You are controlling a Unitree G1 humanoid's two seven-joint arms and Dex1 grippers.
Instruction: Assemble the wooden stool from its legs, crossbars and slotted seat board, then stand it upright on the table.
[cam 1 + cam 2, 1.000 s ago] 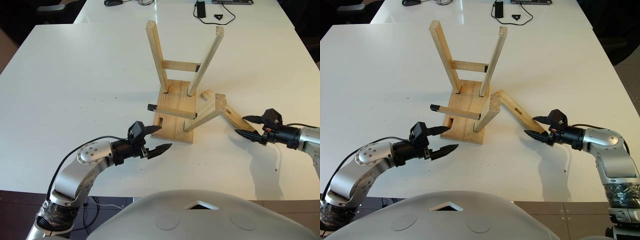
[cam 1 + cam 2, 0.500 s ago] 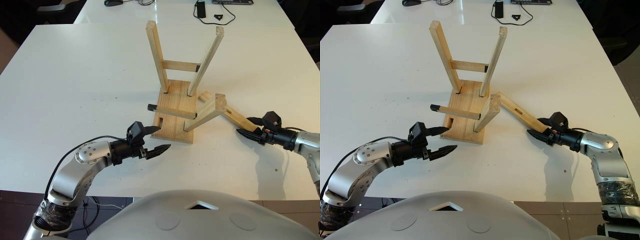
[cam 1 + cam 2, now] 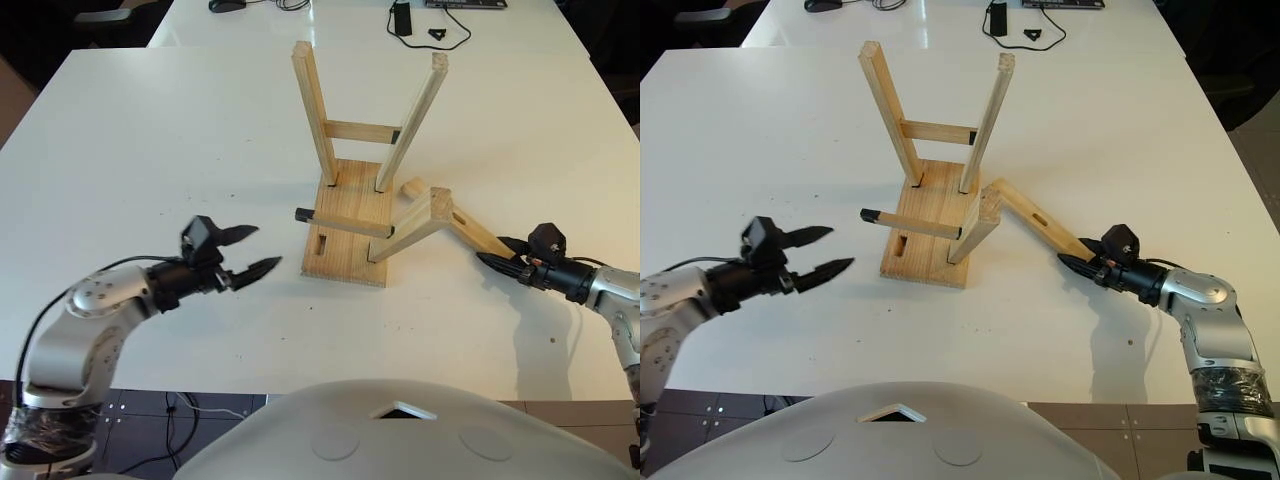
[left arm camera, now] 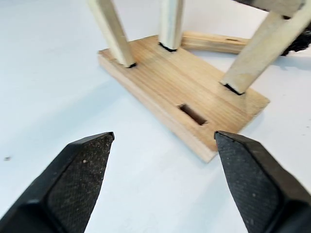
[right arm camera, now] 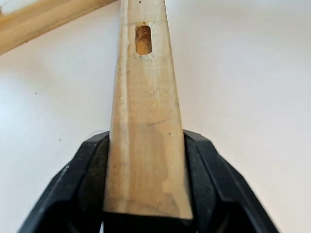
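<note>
- Now left end effector (image 3: 262, 247) withdrawn from seat (image 3: 345, 255), wide open, empty.
- Right end effector (image 3: 492, 253) newly clamped on loose leg (image 3: 462, 228); likely ready for fitting.

Stool (image 3: 352, 195) inverted, three legs (image 3: 316, 115) in; fourth leg (image 3: 478, 237) lying.

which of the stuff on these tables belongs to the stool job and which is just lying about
Job: seat board; upright legs and the crossbar between them; leaning third leg; black-tipped crossbar; loose leg, held in the right gripper.

Lying about, all on the far table: black mouse; black adapter with its cable; small black piece.
</note>
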